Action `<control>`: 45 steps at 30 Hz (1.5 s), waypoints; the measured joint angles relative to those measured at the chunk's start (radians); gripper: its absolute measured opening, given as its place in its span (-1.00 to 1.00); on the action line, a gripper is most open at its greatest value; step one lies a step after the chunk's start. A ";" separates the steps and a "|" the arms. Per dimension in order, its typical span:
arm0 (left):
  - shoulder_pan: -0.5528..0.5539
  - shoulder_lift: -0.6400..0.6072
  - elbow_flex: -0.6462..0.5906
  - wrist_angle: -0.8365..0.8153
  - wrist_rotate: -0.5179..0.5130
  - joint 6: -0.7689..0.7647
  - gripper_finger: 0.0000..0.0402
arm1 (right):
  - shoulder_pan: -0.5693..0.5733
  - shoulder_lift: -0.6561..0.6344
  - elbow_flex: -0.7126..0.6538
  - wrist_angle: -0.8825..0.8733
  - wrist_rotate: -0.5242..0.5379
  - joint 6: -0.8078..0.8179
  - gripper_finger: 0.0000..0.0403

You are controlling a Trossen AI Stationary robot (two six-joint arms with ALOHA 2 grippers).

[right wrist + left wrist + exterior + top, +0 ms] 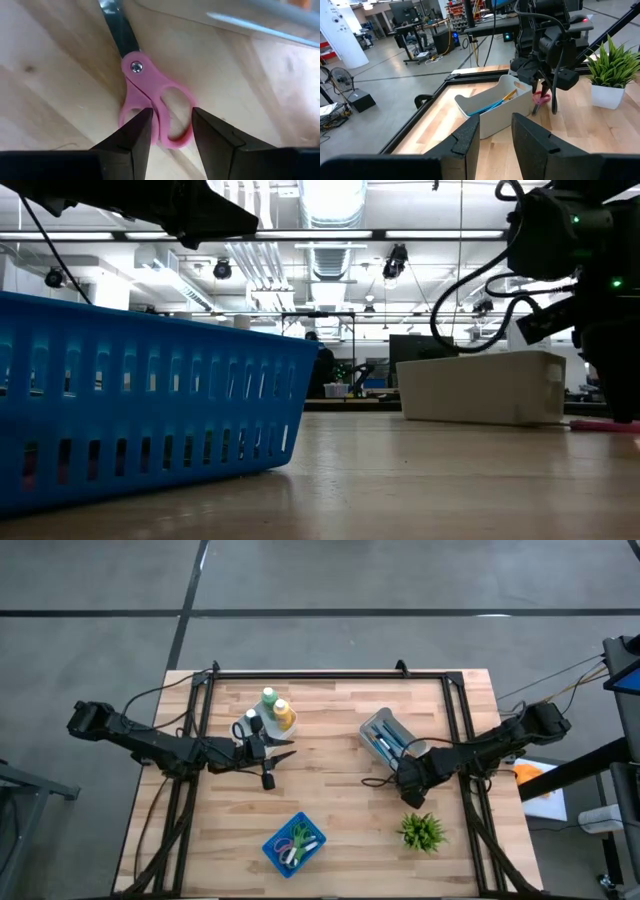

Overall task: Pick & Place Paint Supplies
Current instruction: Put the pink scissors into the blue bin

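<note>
Table [340,790] is the largest item. The grey tray [385,735] just behind the right claw [170,135] holds brushes [492,104]. That claw, spread, straddles the handles of pink scissors [155,105] directly below; judgement: descend squarely before closing. The left claw [495,135], spread and empty, waits near the bottles [275,712].
</note>
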 joint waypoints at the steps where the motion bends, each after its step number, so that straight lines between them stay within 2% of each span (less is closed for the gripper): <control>1: 0.000 0.000 0.000 0.000 0.000 0.000 -0.43 | 0.000 -0.001 0.003 0.012 -0.013 -0.001 -0.29; 16: 0.000 0.000 0.000 0.000 0.000 0.000 -0.43 | 0.000 0.024 0.016 0.356 -0.058 -0.009 -0.29; 21: 0.000 0.000 0.000 0.000 0.000 -0.001 -0.43 | 0.000 0.054 0.017 0.452 -0.106 -0.010 -0.29; 28: 0.000 0.000 0.000 0.001 0.000 -0.004 -0.43 | 0.000 0.057 0.047 0.550 -0.121 -0.090 -0.29; 34: 0.000 0.000 0.000 0.002 0.000 -0.003 -0.43 | 0.001 0.053 0.129 0.506 -0.159 -0.185 -0.29; 39: 0.000 0.000 0.000 0.001 0.000 -0.007 -0.43 | 0.011 0.054 0.187 0.342 -0.184 -0.204 -0.29; 42: 0.000 0.000 0.000 0.001 0.000 -0.007 -0.43 | 0.029 0.053 0.195 0.257 -0.184 -0.205 -0.29; 45: 0.000 0.000 0.000 0.000 0.000 -0.007 -0.43 | 0.054 0.055 0.178 0.250 -0.184 -0.199 -0.29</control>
